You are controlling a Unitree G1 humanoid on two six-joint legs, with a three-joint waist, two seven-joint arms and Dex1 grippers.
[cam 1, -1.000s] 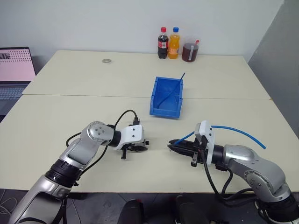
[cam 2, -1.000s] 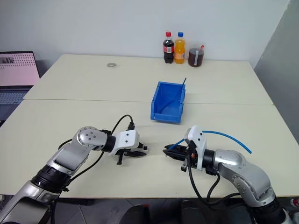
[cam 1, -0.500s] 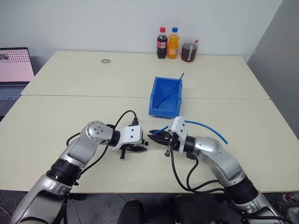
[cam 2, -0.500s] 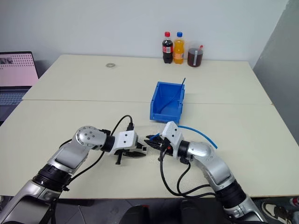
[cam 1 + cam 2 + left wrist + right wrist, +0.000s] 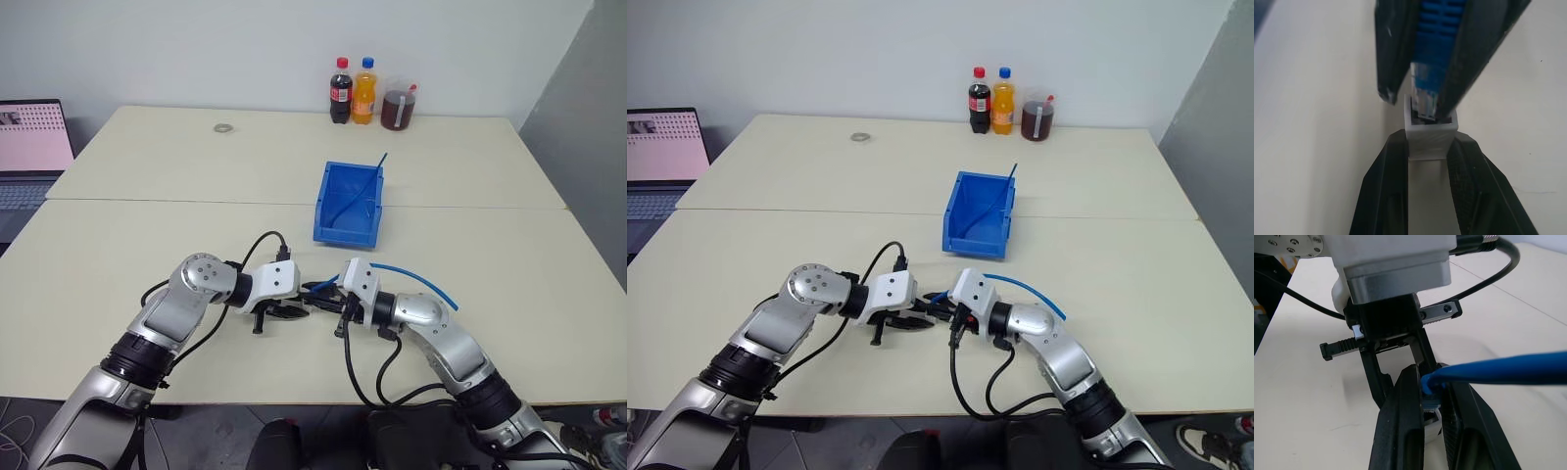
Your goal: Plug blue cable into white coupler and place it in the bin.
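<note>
- Bin (image 5: 349, 208), bright blue, sits upper centre of the left eye view, well apart from both grippers; a darker blue cable already lies in it, and the placing step is not yet done.
- Blue cable (image 5: 411, 273) arcs right of centre, its long axis running leftward into the right gripper (image 5: 321, 294), which is clenched on its plug end.
- White coupler (image 5: 1430, 139) is pinched in the left gripper (image 5: 294, 311) at lower centre, socket facing the plug.
- Plug tip sits at the socket mouth in the left wrist view; judged mid-insertion, not fully seated.
</note>
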